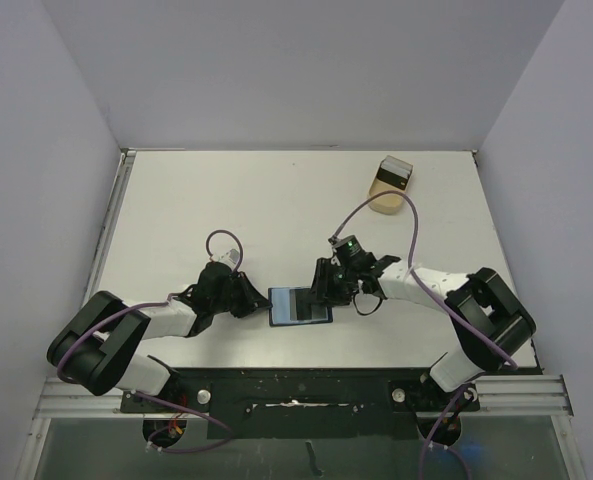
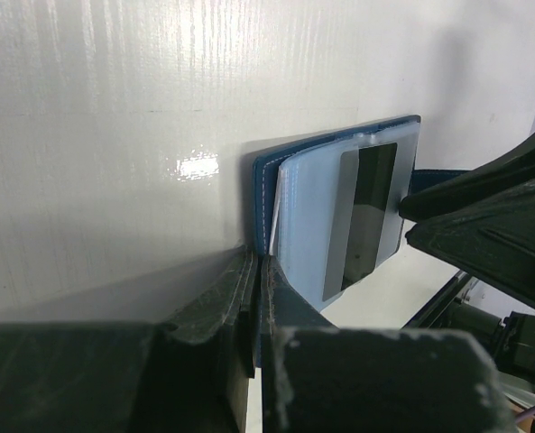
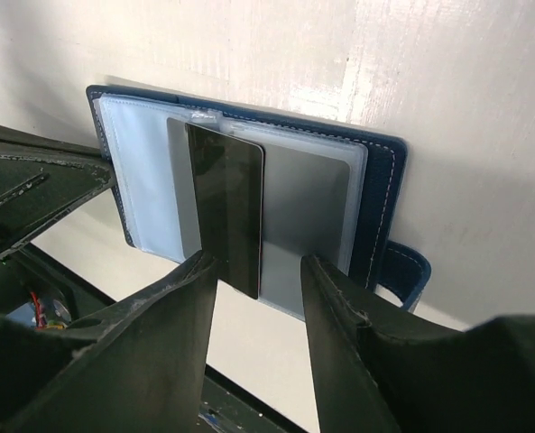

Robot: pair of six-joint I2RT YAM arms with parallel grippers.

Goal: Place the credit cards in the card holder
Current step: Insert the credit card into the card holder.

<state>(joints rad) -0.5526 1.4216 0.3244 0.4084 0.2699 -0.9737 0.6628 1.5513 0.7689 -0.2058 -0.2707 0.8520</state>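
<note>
Your right hand [image 3: 258, 266] is released around the black credit card [image 3: 226, 198], half inside the card holder [image 3: 380, 180] that your left hand [image 2: 253, 271] clamps; a crooked retreat could drag the card out.

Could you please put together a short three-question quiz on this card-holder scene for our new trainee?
1. True or false: the dark navy-blue bifold card holder lies folded shut on the table.
2. Fill in: the black rectangular card lies on the holder's pale pockets, between the ____ jaws of the right gripper.
3. What is the left gripper clamped on? A) the holder's edge B) the black card C) nothing

Key: 1 false, it lies open; 2 open; 3 A.
</note>
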